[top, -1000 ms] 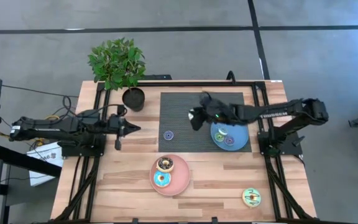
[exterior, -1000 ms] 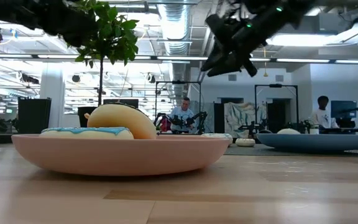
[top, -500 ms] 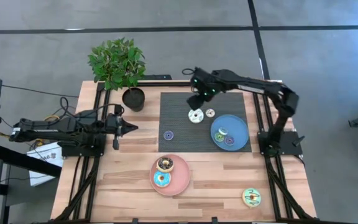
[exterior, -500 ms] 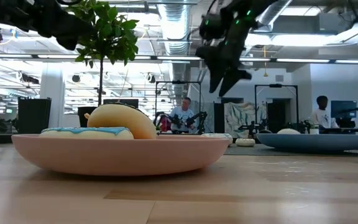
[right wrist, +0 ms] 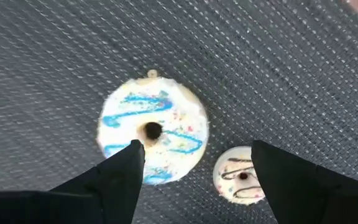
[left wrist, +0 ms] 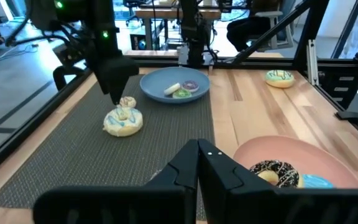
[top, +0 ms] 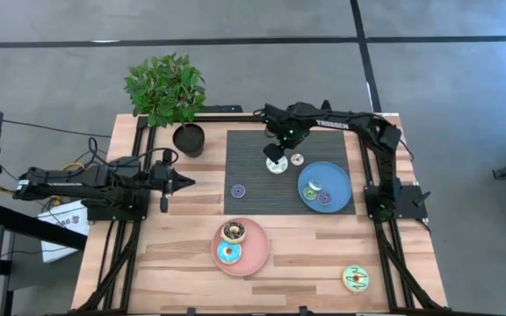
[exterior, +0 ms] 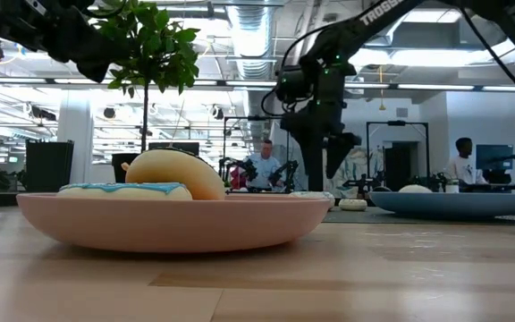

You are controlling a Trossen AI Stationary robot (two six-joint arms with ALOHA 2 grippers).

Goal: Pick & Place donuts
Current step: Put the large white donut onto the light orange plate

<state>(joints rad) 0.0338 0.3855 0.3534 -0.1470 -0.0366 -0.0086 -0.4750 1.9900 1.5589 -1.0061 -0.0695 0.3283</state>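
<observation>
A white donut with blue streaks (right wrist: 153,140) lies flat on the dark mat (top: 253,175), with a tiny cream donut (right wrist: 241,176) beside it. My right gripper (right wrist: 194,168) hangs open above them, pointing down; it also shows in the high view (top: 277,151). Its fingers touch nothing. The pink plate (top: 257,254) holds a dark brown donut (top: 234,231) and a blue donut (top: 228,254). Tiny donuts lie on the blue plate (top: 336,197). A tiny purple donut (top: 238,190) sits on the mat, and a green-yellow donut (top: 355,278) lies near the front right. My left gripper (top: 181,182) waits shut at the left.
A potted plant (top: 167,92) stands at the far left corner, next to the mat. Black frame rails run along both sides of the wooden table (top: 174,263). In the low view, people stand in the room beyond the table.
My right gripper has stayed over the mat, left of the blue plate, and tipped to point straight down. It has then sunk over the white donut, with its fingers spreading apart. The donuts have not moved.
</observation>
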